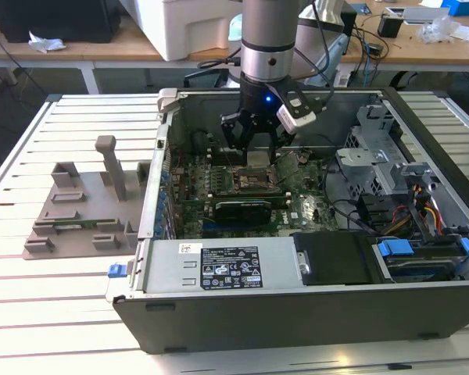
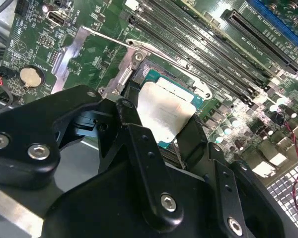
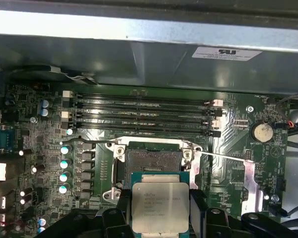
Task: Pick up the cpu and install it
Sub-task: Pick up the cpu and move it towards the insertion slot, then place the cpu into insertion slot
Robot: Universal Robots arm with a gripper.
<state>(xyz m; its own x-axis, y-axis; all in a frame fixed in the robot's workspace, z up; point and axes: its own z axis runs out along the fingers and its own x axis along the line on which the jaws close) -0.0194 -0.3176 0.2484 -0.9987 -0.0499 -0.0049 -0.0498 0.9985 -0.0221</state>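
Note:
The cpu [image 3: 160, 206] is a flat square chip with a pale silver top, and my gripper [image 3: 160, 218] is shut on it by two opposite edges. The black fingers [image 2: 131, 124] flank the cpu [image 2: 164, 116] in both wrist views. It hangs just above and slightly off the open motherboard socket [image 3: 154, 158], whose metal frame and lever [image 3: 218, 156] are swung open. In the exterior view my gripper [image 1: 254, 148] reaches down into the open computer case [image 1: 133, 312], over the socket [image 1: 254, 178] in the middle of the green board.
Memory slots [image 3: 139, 111] run along both sides of the socket. A memory module stands in front of it, then the power supply [image 1: 219, 266]. Drive cage and cables [image 1: 422, 211] fill the exterior view's right. A grey fixture with posts [image 1: 86, 203] stands outside, left.

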